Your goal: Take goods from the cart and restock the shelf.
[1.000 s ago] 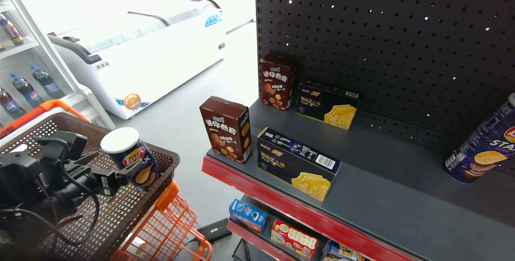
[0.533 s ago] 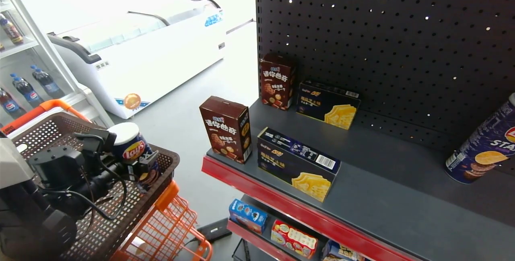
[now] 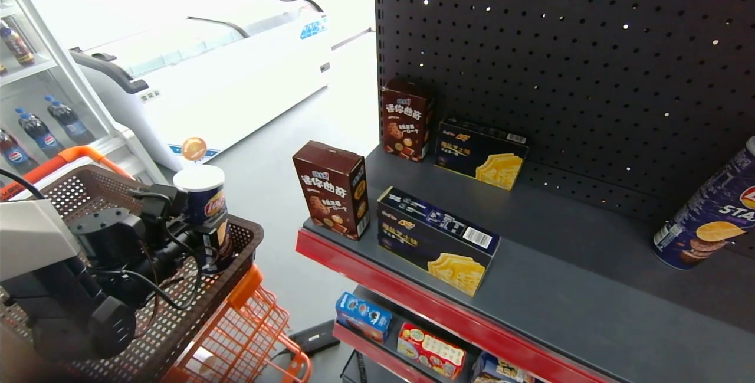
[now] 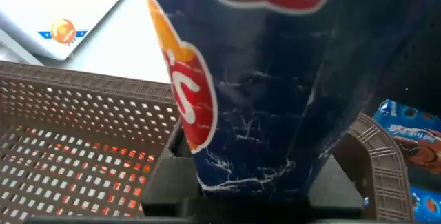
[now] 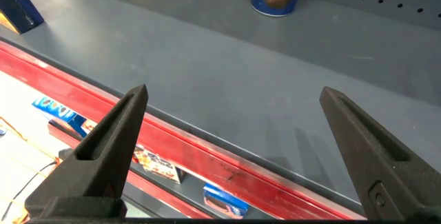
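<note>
At the left, the orange cart (image 3: 248, 288) carries a brown basket (image 3: 239, 235). Over the basket's corner nearest the shelf, the chip can (image 3: 204, 197) stands roughly upright, clenched around its lower body by the left end effector (image 3: 191, 221). From the wrist, the can (image 4: 262, 93) sits deep between the fingers.

This is a tall cardboard tube with a white plastic lid. It is probably light and fairly stiff, but it would dent under a hard squeeze, and its glossy round wall could slip or twist. The hold is low on the tube, so the long top may swing. A grip nearer mid-height would be steadier, and the lid is best left alone.

Further right, the shelf (image 3: 560, 253) holds a brown box (image 3: 333, 188) at its front left corner. The right end effector (image 5: 234, 93) hangs released over bare shelf, fingers wide apart. A second can (image 3: 708, 218) stands toward the back right.
</note>
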You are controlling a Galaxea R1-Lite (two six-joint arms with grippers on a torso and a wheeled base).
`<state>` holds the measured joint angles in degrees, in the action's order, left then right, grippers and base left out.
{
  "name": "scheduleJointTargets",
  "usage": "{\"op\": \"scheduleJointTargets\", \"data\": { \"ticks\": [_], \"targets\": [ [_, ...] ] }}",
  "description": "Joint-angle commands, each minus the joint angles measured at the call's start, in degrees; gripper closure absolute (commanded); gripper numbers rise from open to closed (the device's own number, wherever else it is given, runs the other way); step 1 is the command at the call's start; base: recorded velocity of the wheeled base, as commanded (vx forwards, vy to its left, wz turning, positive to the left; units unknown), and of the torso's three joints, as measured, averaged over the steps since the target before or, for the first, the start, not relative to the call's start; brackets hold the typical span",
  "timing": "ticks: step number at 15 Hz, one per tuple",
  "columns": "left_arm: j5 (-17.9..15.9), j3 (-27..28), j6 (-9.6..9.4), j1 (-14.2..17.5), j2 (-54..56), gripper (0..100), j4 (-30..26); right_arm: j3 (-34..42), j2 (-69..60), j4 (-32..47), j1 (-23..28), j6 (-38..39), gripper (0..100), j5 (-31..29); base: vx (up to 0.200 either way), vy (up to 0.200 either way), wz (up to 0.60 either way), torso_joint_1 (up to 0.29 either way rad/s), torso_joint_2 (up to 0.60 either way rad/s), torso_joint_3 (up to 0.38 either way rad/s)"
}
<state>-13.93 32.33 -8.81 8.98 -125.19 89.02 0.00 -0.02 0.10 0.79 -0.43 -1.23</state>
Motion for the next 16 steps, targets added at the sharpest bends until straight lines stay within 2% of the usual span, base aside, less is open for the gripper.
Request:
{"op": "scheduleJointTargets", "data": {
  "ticks": [1,3,4,6,9,10,11,13,14,16],
  "targets": [
    [0.49,0.81,0.38,-1.6,4.86,100,-0.07,0.0,0.02,-0.01,0.0,-0.01,0,0.0,0.0,0.0,0.0,0.0,0.0,0.0],
    [1.19,1.33,0.55,-2.13,9.08,100,-1.83,0.0,0.02,-0.01,0.0,-0.01,0,0.0,0.0,0.0,0.0,0.0,0.0,0.0],
    [1.8,3.88,0.46,-2.22,14.27,100,-8.07,0.0,0.02,-0.01,0.0,-0.01,0,0.0,0.0,0.0,0.0,0.0,0.0,0.0],
    [2.07,5.9,0.2,-2.3,21.83,100,-16.15,0.0,0.02,-0.01,0.0,-0.01,0,0.0,0.0,0.0,0.0,0.0,0.0,0.0],
    [2.07,5.02,0.29,-3.89,29.56,100,-18.7,0.0,0.02,-0.01,0.0,-0.01,0,0.0,0.0,0.0,0.0,0.0,0.0,0.0],
    [2.51,3.88,0.46,-5.47,32.64,100,-19.58,0.0,0.02,-0.01,0.0,-0.01,0,0.0,0.0,0.0,0.0,0.0,0.0,0.0],
    [2.77,3.71,0.38,-5.47,34.57,100,-21.96,0.0,0.02,-0.01,0.0,-0.01,0,0.0,0.0,0.0,0.0,0.0,0.0,0.0],
    [2.33,2.65,0.55,-8.46,41.95,100,-28.28,0.0,0.02,-0.01,0.0,-0.01,0,0.0,0.0,0.0,0.0,0.0,0.0,0.0],
    [2.16,1.95,0.55,-12.76,48.63,100,-34.88,0.0,0.02,-0.01,0.0,-0.01,0,0.0,0.0,0.0,0.0,0.0,0.0,0.0],
    [2.33,0.89,0.55,-17.77,54.61,100,-43.22,0.0,0.02,-0.01,0.0,-0.01,0,0.0,0.0,0.0,0.0,0.0,0.0,0.0]
  ]
}}
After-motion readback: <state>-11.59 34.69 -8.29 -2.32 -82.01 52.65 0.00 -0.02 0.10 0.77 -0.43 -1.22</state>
